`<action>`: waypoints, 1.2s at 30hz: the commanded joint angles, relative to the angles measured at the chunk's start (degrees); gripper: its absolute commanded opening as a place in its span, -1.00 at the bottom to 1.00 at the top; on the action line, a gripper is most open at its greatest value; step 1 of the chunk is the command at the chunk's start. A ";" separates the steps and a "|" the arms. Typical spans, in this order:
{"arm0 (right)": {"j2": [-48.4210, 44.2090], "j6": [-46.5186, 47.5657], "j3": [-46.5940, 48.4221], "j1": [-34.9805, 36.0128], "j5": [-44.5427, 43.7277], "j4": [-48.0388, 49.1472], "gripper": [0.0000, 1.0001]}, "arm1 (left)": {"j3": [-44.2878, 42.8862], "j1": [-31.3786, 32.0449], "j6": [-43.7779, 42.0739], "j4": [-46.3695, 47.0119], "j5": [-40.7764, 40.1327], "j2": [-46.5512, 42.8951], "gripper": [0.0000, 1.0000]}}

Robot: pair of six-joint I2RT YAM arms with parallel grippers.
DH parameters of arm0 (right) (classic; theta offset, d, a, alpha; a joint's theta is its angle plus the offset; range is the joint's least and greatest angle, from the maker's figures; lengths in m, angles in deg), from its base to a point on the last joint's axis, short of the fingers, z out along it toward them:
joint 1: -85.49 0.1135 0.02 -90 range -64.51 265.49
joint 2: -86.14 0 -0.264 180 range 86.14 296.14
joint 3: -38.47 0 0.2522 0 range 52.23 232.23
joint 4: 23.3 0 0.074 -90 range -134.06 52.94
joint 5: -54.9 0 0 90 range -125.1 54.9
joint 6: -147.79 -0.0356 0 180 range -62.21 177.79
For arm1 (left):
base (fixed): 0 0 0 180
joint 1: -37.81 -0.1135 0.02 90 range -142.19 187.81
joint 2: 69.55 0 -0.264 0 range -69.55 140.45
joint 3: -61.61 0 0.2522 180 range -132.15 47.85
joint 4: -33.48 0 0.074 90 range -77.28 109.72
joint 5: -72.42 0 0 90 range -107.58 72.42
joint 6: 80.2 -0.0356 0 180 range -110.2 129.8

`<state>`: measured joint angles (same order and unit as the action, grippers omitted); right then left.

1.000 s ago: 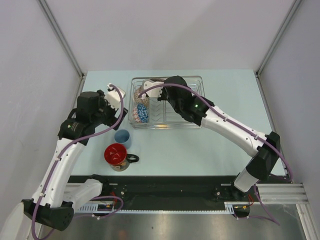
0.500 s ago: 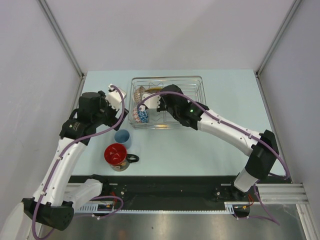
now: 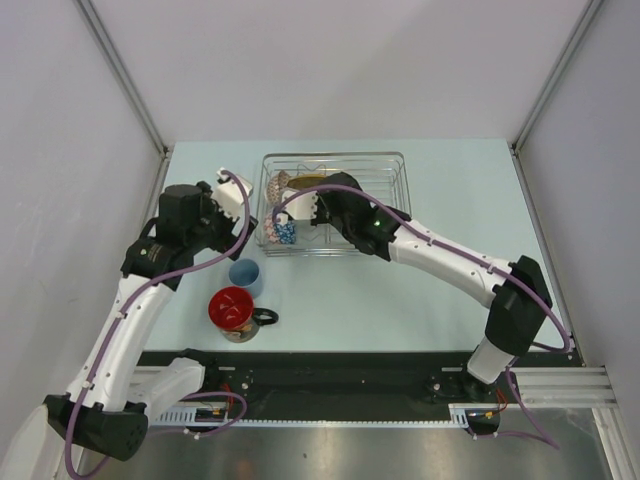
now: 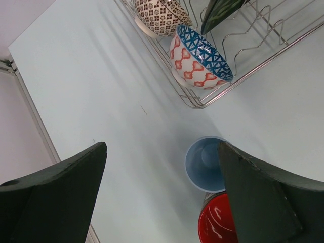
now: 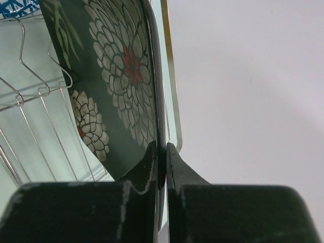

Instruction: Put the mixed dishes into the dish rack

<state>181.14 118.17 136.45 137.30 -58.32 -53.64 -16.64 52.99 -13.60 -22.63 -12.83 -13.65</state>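
Note:
In the dish rack (image 3: pixel 385 200), my right gripper (image 5: pixel 162 147) is shut on the edge of the dark square plate (image 5: pixel 121 76), which stands on edge among the prongs. The overhead view shows this gripper (image 3: pixel 308 197) just right of the two bowls, with the plate (image 3: pixel 311 181) behind it. The reddish-white patterned bowl (image 4: pixel 159 15) and blue-patterned bowl (image 4: pixel 200 55) lean in the rack's left end. On the table in front stand the light-blue cup (image 4: pixel 205 163) and red-inside mug (image 4: pixel 217 223). My left gripper (image 4: pixel 162 152) hangs open above the table, left of the cup, holding nothing.
The rack's wire rim (image 4: pixel 253 45) lies close to the cup (image 3: pixel 245 276), and the mug (image 3: pixel 232 310) stands nearer the table's front edge. White walls with metal posts (image 3: pixel 120 70) enclose the table. The left arm (image 3: pixel 160 250) reaches along the left side.
My right gripper has carried the plate down and toward the front of the rack, next to the bowls. The left arm, the cup and the mug have not moved.

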 commanded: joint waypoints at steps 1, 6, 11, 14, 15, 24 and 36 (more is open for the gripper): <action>1.50 2.19 0.50 -0.22 1.52 8.75 -1.00 | 0.15 -0.68 1.16 2.27 1.13 0.09 0.91; 3.43 7.99 -0.64 -0.22 -0.24 10.77 -1.00 | 0.24 -0.76 0.99 2.53 1.05 0.26 0.91; 4.58 10.20 -0.73 -0.22 -2.62 12.45 -1.00 | 0.33 -0.85 0.99 2.71 1.13 0.26 0.91; 3.18 7.39 0.32 -0.39 -1.74 13.76 -1.00 | 0.77 -0.94 0.99 2.71 1.57 0.00 0.91; 2.65 7.38 0.50 -0.48 -1.91 14.81 -1.00 | 1.03 -1.03 0.99 2.71 1.57 0.00 0.90; 1.33 6.50 3.05 -1.63 -4.20 14.73 -1.00 | 1.38 -1.03 1.42 2.54 2.01 -0.62 0.91; 0.98 6.33 8.31 -3.82 -5.25 15.96 -1.00 | 2.61 -1.03 2.04 2.27 2.63 -1.14 0.90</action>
<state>184.75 123.81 137.39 135.25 -58.63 -46.90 -14.60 52.62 -12.97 -21.51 -12.13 -13.47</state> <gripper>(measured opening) 0.047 0.952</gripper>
